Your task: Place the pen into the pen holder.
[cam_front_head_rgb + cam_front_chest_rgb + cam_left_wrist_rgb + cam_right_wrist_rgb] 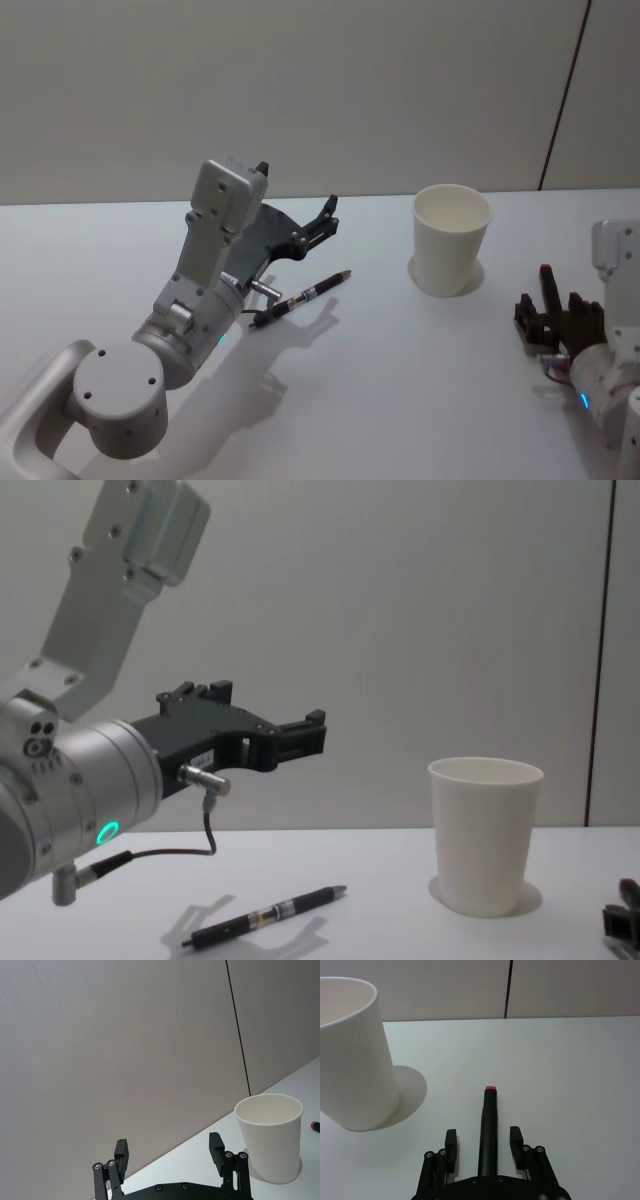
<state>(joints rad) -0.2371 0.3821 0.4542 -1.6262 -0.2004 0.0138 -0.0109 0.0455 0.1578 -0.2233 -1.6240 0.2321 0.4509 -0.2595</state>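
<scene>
Left tool hung raised over the bench, fingers wide, empty. Pen lay flat on the bench just beside that arm (left of the cup). Paper cup stood upright right of centre. Right tool sat low at far right, fingers apart around a dark pink-tipped stick.

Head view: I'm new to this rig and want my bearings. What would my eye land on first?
The left hand stands out, open and raised above the table on its large arm. Below it a dark pen lies flat, and the white paper cup stands upright farther right. Low at the right edge rests the right hand, open, a pink-tipped dark stick between its fingers.
</scene>
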